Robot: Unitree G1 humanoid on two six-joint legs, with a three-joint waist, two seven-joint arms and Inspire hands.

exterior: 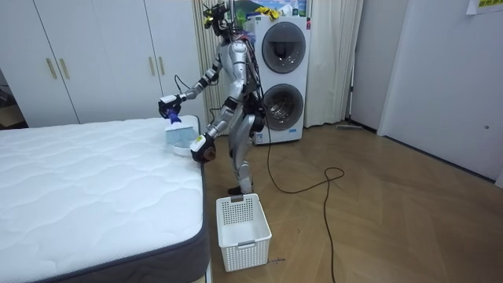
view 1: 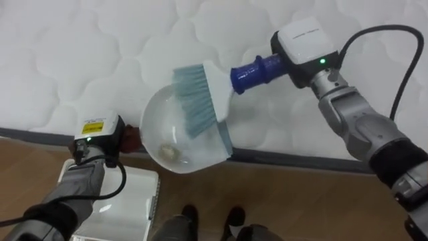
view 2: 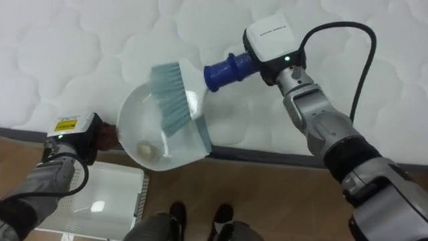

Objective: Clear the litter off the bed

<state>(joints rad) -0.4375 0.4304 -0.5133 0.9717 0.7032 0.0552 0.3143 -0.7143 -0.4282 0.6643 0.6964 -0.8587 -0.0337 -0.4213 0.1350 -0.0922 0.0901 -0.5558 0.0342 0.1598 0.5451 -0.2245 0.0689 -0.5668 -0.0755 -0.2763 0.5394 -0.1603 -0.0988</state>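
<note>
The brush is clasped by its blue handle in the right hand, bristles laid into the dustpan at the bed's edge. The dustpan's handle is met by the left hand, whose grip cannot be told. A crumb is seen in the dustpan from the eye views. In the room view the robot stands at the bed's corner, a basket beside its feet.

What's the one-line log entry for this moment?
right hand: brush at dustpan; left hand: dustpan at mattress edge; debris: small bit in dustpan
</note>
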